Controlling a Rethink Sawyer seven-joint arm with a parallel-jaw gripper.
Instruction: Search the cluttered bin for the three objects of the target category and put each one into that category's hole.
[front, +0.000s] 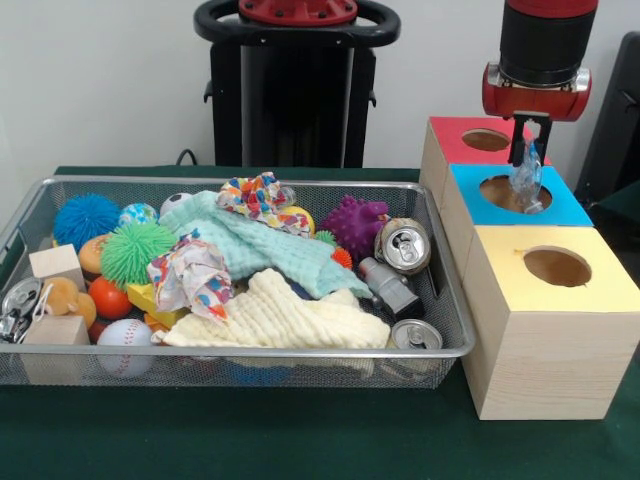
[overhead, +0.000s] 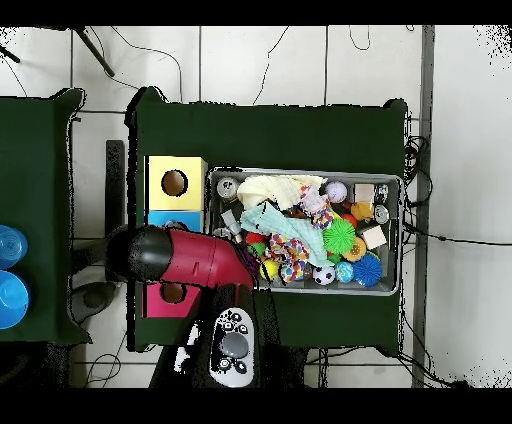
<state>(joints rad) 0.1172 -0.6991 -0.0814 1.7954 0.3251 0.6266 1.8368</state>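
Observation:
My gripper hangs over the blue-top box and is shut on a clear plastic bottle. The bottle hangs upright with its lower end at the round hole of that box. The wire-mesh bin lies to the left, full of clutter; no other clear bottle shows in it. In the overhead view my red arm covers most of the blue-top box and hides the gripper and bottle. The bin lies to its right.
A red-top box stands behind the blue one and a yellow-top box in front. The bin holds silver cans, cloths, balls and wooden blocks. Blue containers stand at the overhead view's left edge.

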